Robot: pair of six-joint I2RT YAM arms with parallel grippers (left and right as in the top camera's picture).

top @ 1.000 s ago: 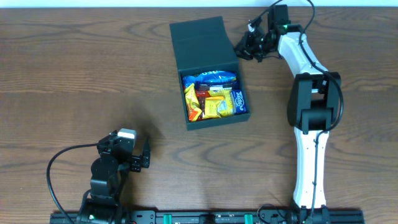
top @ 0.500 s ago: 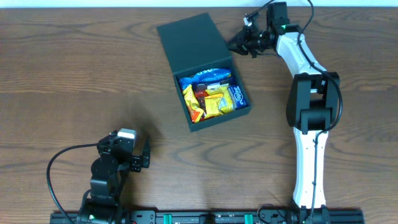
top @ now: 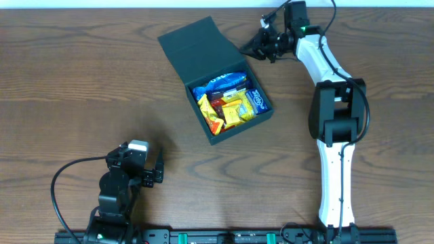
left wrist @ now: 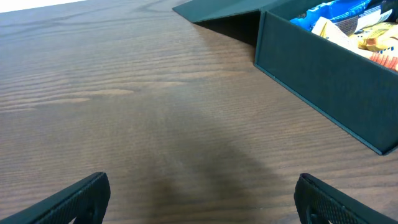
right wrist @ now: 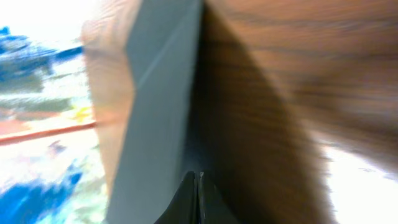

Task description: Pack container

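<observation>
As it lies open on the brown wood-grain bench (top: 81,81), the square matte teal-black cardboard container (top: 242,129) sits centrally toward the far edge, skewed, its hinged flap lid (top: 195,46) tilted up behind.
Probably light, stiff-walled yet crushable and smooth: best taken by the lid edge or a wall rim. Crinkly blue, yellow and orange snack packets (top: 227,102) fill it. Right pincer (top: 248,49), pressed together, sits at the lid's right corner; left pincer (top: 160,173) stands spread, well apart.

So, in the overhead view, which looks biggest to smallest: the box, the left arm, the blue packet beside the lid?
1. Box, open lid included
2. Left arm
3. Blue packet
</observation>
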